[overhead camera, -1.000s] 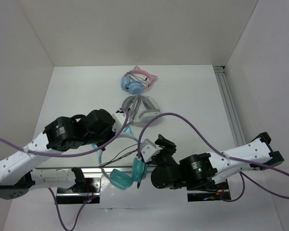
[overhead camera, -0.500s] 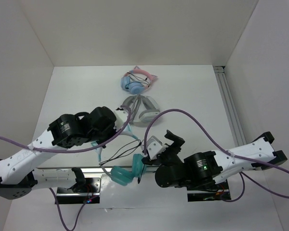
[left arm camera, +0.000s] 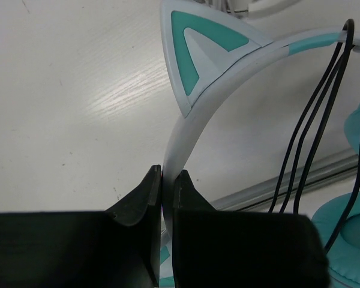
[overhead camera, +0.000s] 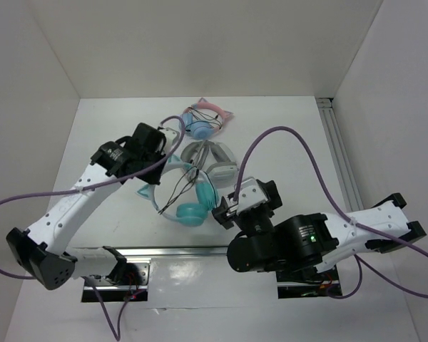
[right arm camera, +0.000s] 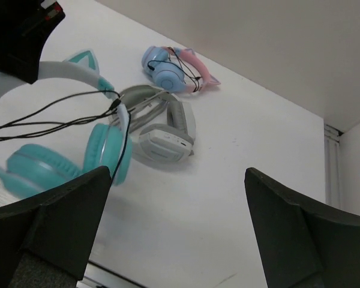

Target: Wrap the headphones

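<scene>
Clearly light but awkward, the headphones point(overhead camera: 192, 214) pair a stiff, smooth headband point(left arm camera: 186, 132) with soft cups point(right arm camera: 30, 168) and a limp cable point(left arm camera: 306, 150) that snags easily. They hang above the table. The left gripper point(left arm camera: 167, 177) is clamped on the headband just below 1 cat ear point(left arm camera: 198, 54). The right gripper point(right arm camera: 175, 198) hangs empty, jaws wide apart; the loose cable looks like its best hold. A grey headset point(right arm camera: 162, 129) and a blue-pink headset point(right arm camera: 168, 69) lie just behind, where loops could catch.

headphones point(overhead camera: 192, 212) | teal ear cups, pale blue headband, two cat ears | centre-left of top view, cups close together, band arching left | thin black cable point(left arm camera: 306, 138) in several strands across band
</scene>
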